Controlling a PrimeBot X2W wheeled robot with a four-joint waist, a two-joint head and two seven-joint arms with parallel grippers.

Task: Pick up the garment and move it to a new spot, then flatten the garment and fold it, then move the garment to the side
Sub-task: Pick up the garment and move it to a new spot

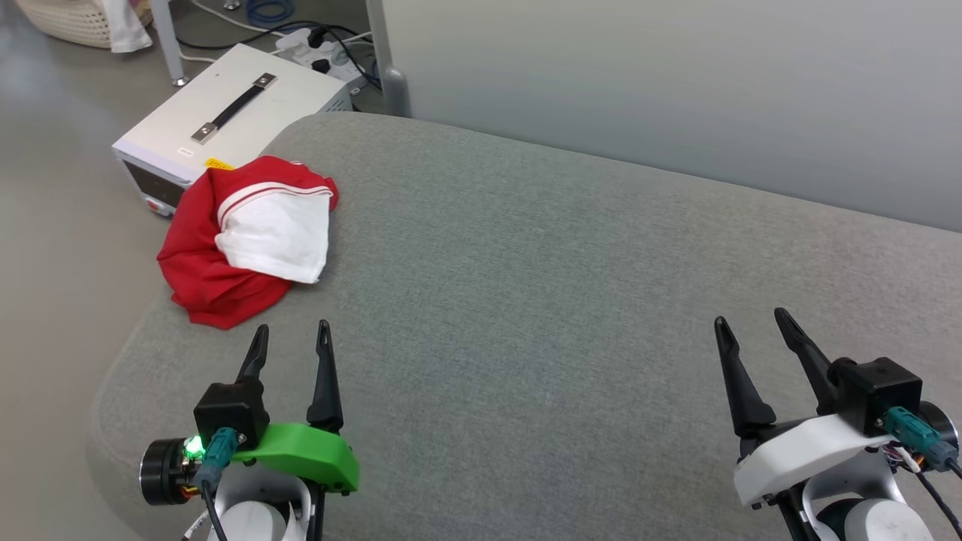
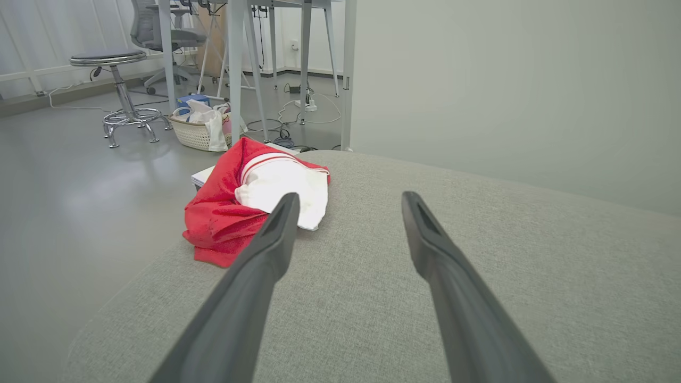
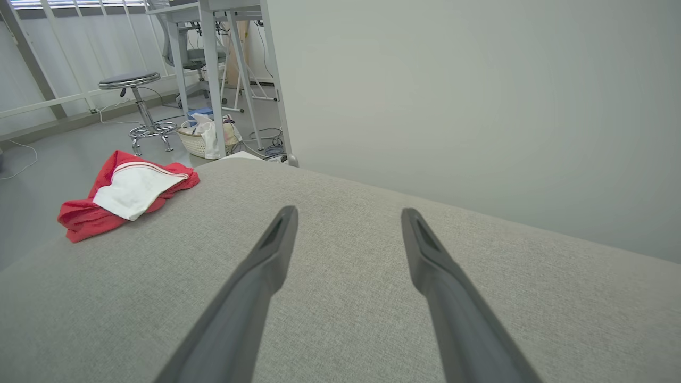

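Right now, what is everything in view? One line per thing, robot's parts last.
padded surface: 1, grey fabric, before the robot
garment: 1, red with white sleeve, crumpled at the surface's far left edge
box: 1, white with black handle, floor beyond the garment
basket: 1, cream woven, floor
stool: 1, grey seat, floor near basket
partition: 1, pale grey, behind the surface
left claw: 1, dark fingers, green mount, open, near the garment
right claw: 1, dark fingers, white mount, open, over bare surface

Grey counter (image 1: pixel 564 285); at 11 o'clock a white box (image 1: pixel 301 90) on the floor (image 1: pixel 60 188), basket (image 1: pixel 60 19) beyond, stool (image 2: pixel 109 57) farther
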